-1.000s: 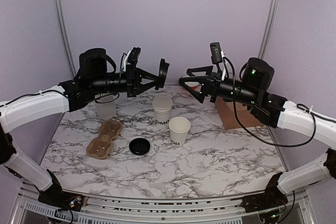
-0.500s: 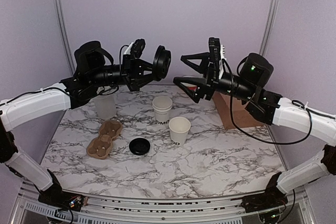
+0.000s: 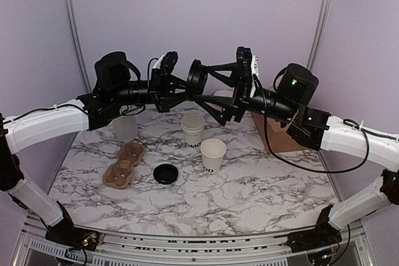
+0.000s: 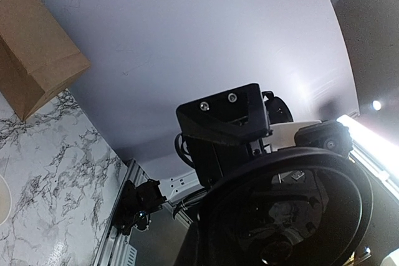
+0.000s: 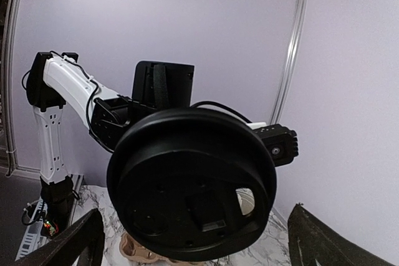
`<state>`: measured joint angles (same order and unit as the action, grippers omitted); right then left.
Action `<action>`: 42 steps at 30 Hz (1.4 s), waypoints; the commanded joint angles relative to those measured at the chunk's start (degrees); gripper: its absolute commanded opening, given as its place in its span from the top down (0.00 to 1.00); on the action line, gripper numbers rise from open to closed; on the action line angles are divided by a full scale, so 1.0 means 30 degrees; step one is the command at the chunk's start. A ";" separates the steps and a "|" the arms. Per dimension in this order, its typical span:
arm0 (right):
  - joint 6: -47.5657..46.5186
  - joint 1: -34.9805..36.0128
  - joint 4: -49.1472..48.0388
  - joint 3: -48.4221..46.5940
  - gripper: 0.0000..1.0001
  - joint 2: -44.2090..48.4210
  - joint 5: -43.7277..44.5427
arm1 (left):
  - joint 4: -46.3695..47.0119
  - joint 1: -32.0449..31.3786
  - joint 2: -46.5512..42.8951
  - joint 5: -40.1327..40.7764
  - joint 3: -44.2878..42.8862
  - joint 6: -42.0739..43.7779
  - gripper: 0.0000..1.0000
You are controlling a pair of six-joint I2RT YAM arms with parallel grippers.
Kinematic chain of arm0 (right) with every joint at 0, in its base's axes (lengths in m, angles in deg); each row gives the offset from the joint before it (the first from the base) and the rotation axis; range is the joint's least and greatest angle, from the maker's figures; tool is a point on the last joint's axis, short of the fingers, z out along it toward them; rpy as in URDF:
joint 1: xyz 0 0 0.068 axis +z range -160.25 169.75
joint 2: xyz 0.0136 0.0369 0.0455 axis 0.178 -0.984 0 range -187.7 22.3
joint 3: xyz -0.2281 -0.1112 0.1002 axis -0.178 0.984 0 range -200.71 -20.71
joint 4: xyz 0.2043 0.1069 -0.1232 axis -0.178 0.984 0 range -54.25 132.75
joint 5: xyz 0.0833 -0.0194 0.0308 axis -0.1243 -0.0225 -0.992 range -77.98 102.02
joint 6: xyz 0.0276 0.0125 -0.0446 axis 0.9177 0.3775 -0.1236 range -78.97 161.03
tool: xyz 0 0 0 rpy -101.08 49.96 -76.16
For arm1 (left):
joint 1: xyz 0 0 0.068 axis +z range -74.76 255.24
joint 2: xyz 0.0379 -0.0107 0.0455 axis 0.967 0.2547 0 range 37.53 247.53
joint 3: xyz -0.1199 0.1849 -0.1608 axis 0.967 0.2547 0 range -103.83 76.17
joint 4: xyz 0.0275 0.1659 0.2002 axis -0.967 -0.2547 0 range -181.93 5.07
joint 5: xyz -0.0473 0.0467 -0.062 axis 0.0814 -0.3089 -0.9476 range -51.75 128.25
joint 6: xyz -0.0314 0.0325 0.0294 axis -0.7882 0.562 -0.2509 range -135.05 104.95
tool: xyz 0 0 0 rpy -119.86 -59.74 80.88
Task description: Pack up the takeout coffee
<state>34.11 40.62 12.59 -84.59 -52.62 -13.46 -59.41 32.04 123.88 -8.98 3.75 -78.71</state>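
Note:
My left gripper (image 3: 189,83) is shut on a round black lid (image 3: 197,79) and holds it on edge, high above the table. The lid fills the lower right of the left wrist view (image 4: 293,210) and the middle of the right wrist view (image 5: 190,185). My right gripper (image 3: 202,85) is open, with one finger (image 3: 221,66) in front of the lid and the other behind, not touching. A single white cup with black lettering (image 3: 213,154) stands lidless on the table under them. No lidded cup shows.
A stack of nested white cups (image 3: 192,130) stands behind the single cup. A loose black lid (image 3: 166,173) and a cardboard cup carrier (image 3: 124,165) lie at the left. A brown paper bag (image 3: 280,135) stands at the right, and a translucent container (image 3: 124,126) at the back left.
My left gripper has raised the lid a little and kept it on edge. My right gripper has swung left and up, so its open fingers now straddle the lid.

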 commanded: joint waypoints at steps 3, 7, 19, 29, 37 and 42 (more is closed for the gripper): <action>-0.0363 0.0079 0.0281 -0.1080 0.01 -0.0039 0.0559 | 0.0840 -0.0102 0.0068 -0.0347 -0.0220 0.0172 1.00; -0.0478 0.0299 0.0792 -0.1463 0.02 -0.0400 0.0399 | 0.0840 -0.0131 0.0134 -0.0298 -0.0217 0.0129 1.00; -0.0489 0.0419 0.1157 -0.1542 0.08 -0.0550 0.0965 | 0.0840 -0.0131 0.0227 -0.0269 -0.0125 0.0096 1.00; -0.0250 0.0423 0.1131 -0.1583 0.12 -0.0528 0.0897 | 0.0840 -0.0131 0.0387 -0.0252 -0.0022 0.0039 1.00; -0.0147 0.0416 0.1192 -0.1625 0.12 -0.0590 0.0860 | 0.0840 -0.0131 0.0507 -0.0202 0.0015 0.0036 1.00; -0.0111 0.0418 0.1273 -0.1632 0.14 -0.0654 0.0918 | 0.0840 -0.0131 0.0548 -0.0255 0.0000 0.0038 1.00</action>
<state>33.09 41.38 16.24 -86.91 -54.10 -11.14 -59.39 31.91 124.84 -9.24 3.75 -78.93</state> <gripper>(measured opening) 0.871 0.040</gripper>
